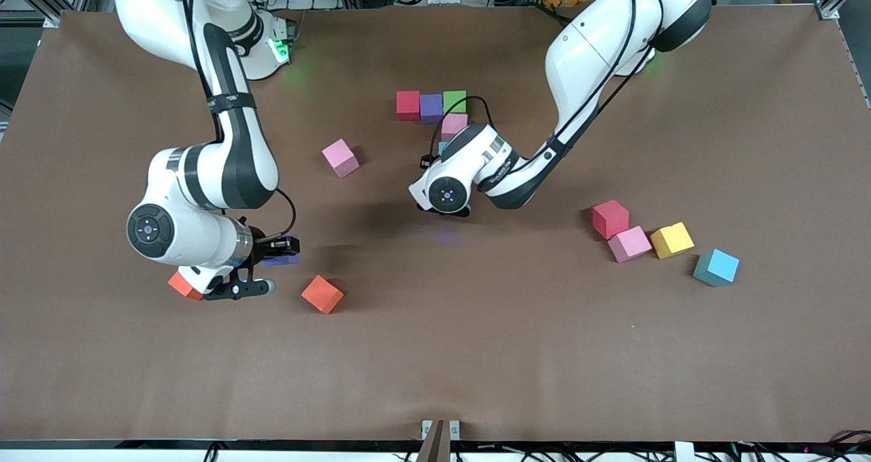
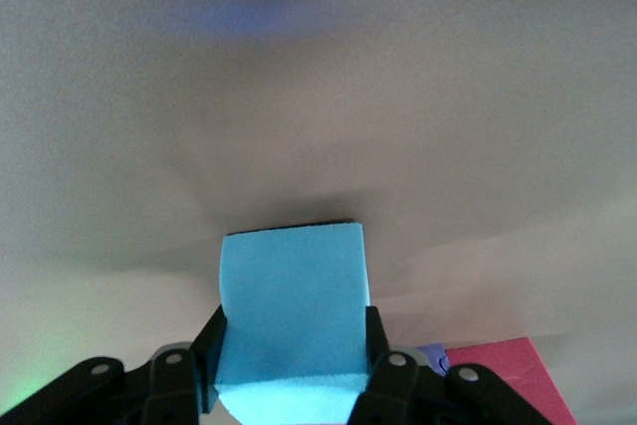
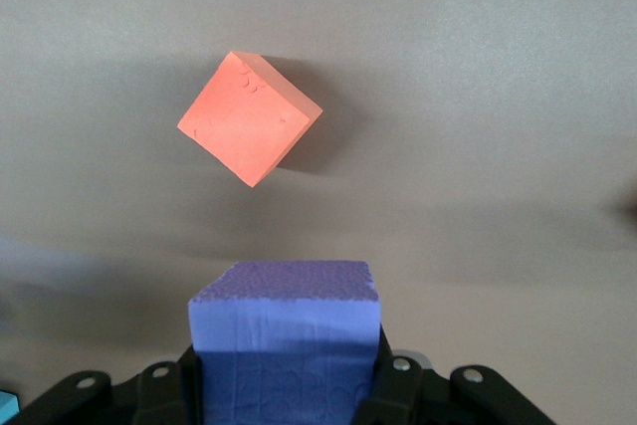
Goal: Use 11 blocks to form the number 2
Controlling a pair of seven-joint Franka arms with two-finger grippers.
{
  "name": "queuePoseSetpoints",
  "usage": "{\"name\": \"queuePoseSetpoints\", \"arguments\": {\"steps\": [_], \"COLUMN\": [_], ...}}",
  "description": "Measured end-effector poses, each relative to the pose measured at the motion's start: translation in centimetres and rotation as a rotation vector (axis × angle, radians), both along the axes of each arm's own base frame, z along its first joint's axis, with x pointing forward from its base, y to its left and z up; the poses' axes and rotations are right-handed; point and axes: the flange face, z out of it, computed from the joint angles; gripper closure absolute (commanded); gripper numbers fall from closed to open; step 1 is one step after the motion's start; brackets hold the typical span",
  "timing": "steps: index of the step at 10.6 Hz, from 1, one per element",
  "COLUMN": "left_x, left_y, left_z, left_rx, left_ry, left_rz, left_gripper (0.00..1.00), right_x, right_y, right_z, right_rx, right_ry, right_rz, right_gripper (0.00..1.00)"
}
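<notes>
The number 2 (image 1: pixel 439 111) is only begun: a red block (image 1: pixel 408 103), a purple block (image 1: pixel 431 106) and a green block (image 1: pixel 454 101) sit edge to edge in a row on the brown desk (image 1: pixel 476 353), with a pink block (image 1: pixel 454 124) touching the row on the side nearer the front camera, under the green one. The left gripper (image 2: pixel 295 385) hangs just beside this pink block, and its fingers (image 2: pixel 209 345) are clenched on a light blue block (image 2: pixel 294 320), which sits at desk level next to the pink one. The right gripper (image 3: pixel 284 385) is toward the right arm's end of the desk, fingers (image 3: pixel 383 370) clamped on a second purple block (image 3: pixel 286 330). An orange block (image 1: pixel 322 294) lies just beside these fingers on the desk, turned at an angle, and another orange block (image 1: pixel 185 286) shows partly from under the right wrist. A loose pink block (image 1: pixel 340 158) lies between the two grippers. Toward the left arm's end, well apart from the left fingers, lie a red block (image 1: pixel 610 218), a pink block (image 1: pixel 629 243) touching it, a yellow block (image 1: pixel 671 239) just beside that, and a light blue block (image 1: pixel 716 267) near the yellow one.
</notes>
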Motion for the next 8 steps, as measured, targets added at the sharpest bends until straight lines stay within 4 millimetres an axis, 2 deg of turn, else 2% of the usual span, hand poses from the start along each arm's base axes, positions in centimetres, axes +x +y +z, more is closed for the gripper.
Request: {"name": "queuePoseSetpoints", "arguments": {"steps": [8], "left_x": [-0.4], "left_y": [0.3], "left_z": [-0.33], "left_rx": [0.024], "left_ry": [0.022], "left_rz": [-0.014], "left_gripper": [1.0], "right_x": [0.0], "right_y": [-0.02], "right_z": [-0.01], "right_rx": [0.0], "right_ry": [0.0], "right_rz": [0.0], "right_gripper": [0.78]}}
